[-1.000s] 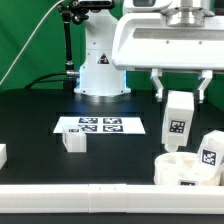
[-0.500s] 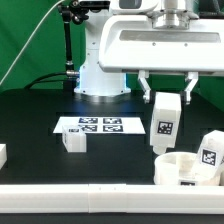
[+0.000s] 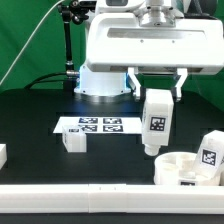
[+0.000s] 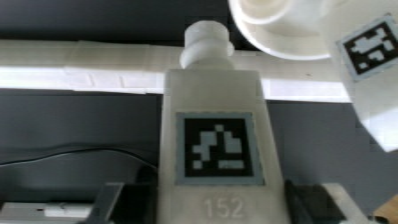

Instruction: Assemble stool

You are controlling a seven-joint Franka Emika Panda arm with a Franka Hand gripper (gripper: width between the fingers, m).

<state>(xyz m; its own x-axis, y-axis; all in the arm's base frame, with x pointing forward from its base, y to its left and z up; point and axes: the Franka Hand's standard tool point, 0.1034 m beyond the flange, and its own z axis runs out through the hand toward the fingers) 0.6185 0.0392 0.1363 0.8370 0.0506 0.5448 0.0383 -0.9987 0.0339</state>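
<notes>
While the arm travels toward the exterior view's left, the pincer [image 3: 157, 90] stays clamped on a white stool leg [image 3: 156, 122], held upright with its marker tag facing the camera. One second ago this leg hung at the same height, above the round seat [image 3: 183, 172] at the near right. It now hangs just beside the seat's left rim, with its lower end about level with that rim. Contact with the table [image 3: 40, 110] cannot be confirmed. The wrist view shows the seat off to one side of the leg's peg end, not in line with it.

A second leg [image 3: 209, 150] at the seat's right side and a loose leg [image 3: 73, 141] near the marker board [image 3: 100, 126] have not moved.

Assessment: the carried leg is not joined to the seat. The shift away from the seat suggests a set-down or realignment rather than an insertion, and the assembly appears to be at an early stage.
</notes>
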